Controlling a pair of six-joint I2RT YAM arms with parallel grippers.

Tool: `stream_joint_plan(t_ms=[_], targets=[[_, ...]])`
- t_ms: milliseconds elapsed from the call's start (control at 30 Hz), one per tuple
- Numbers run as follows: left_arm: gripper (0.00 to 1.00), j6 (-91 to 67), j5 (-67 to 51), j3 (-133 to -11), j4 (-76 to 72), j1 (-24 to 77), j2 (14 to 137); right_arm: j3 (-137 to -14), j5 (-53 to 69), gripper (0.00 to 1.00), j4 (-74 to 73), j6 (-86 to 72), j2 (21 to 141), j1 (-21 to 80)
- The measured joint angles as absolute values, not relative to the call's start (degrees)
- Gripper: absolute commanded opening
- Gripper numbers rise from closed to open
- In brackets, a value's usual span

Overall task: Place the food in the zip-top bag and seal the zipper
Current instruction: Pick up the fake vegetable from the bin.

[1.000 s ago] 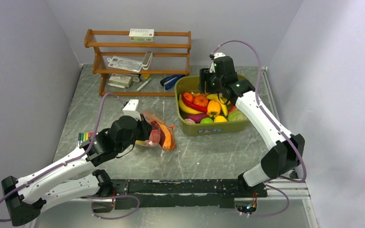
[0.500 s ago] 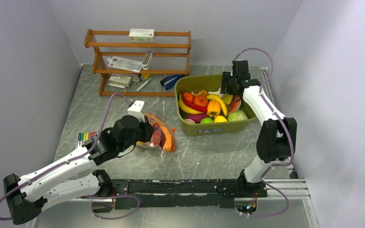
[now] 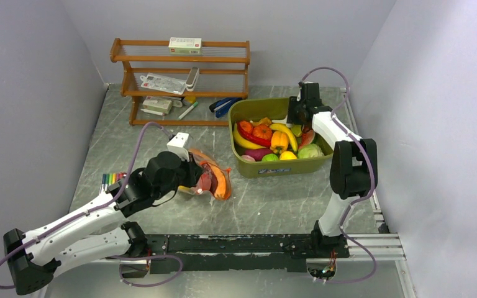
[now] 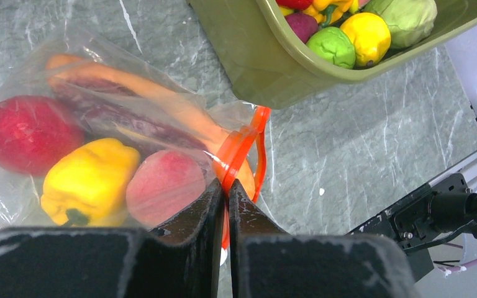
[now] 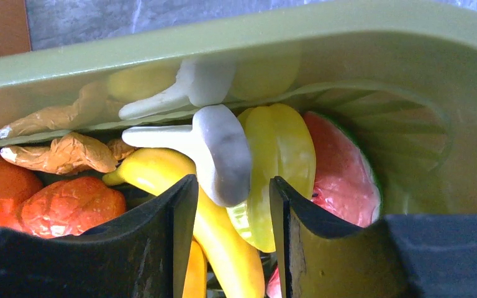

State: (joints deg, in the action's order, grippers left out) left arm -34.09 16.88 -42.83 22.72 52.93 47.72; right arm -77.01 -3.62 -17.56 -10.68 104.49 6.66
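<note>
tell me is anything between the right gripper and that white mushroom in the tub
Nothing visible does. The white mushroom lies on top of the pile, across a yellow banana, and sits between the open fingers of the right gripper. The wall of the green tub is behind it, not in the path.

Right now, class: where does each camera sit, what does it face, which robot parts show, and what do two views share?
Top external: above, behind the bases, overlooking the table; left arm and right arm show.
Left wrist: facing the zip-top bag; left pincer shut on its zipper.
Right wrist: facing into the tub; right pincer open around a mushroom.
All three share the tub.
</note>
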Motion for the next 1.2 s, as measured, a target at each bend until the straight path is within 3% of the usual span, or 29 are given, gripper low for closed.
stream_joint_plan(t_ms=[300, 433, 633, 1200], targets=[[0.07, -34.09, 16.14, -42.26, 22.28, 52.93, 47.72, -74.91, -4.21, 0.36, -13.50, -10.52, 104.53, 6.70], [0.07, -34.09, 16.19, -42.26, 22.33, 52.93, 47.72, -74.91, -4.03, 0.17, -12.91, -10.31, 104.55, 6.70], [0.07, -34.11, 16.51, -42.28, 23.14, 52.93, 47.66, -73.65, -3.18, 0.01, -12.25, -10.46, 103.59, 6.76], [0.07, -36.88, 20.12, -42.28, 25.04, 52.93, 46.35, -70.15, 1.56, 0.00, -16.45, -12.84, 85.41, 8.75]])
